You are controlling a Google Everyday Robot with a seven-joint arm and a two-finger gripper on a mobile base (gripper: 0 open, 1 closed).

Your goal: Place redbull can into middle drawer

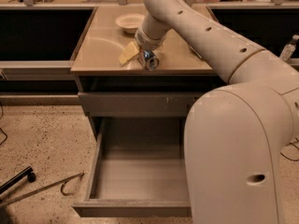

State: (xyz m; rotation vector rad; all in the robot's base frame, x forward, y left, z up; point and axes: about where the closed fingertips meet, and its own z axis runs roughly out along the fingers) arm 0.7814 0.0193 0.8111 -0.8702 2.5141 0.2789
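The redbull can (150, 59) lies on its side on the tan counter (100, 50), near the front edge, with its silver end facing me. My gripper (140, 56) is down on the counter right at the can, reaching in from the upper right. The middle drawer (140, 176) is pulled wide open below, and the part of its grey tray that shows holds nothing. My arm's large cream body (233, 148) covers the drawer's right side.
A white bowl (130, 21) sits at the back of the counter. A closed grey drawer front with small white scratches (140, 104) is above the open drawer. A thin hooked rod (46, 188) and a dark bar (16, 178) lie on the speckled floor at the left. A bottle (289, 48) stands at the far right.
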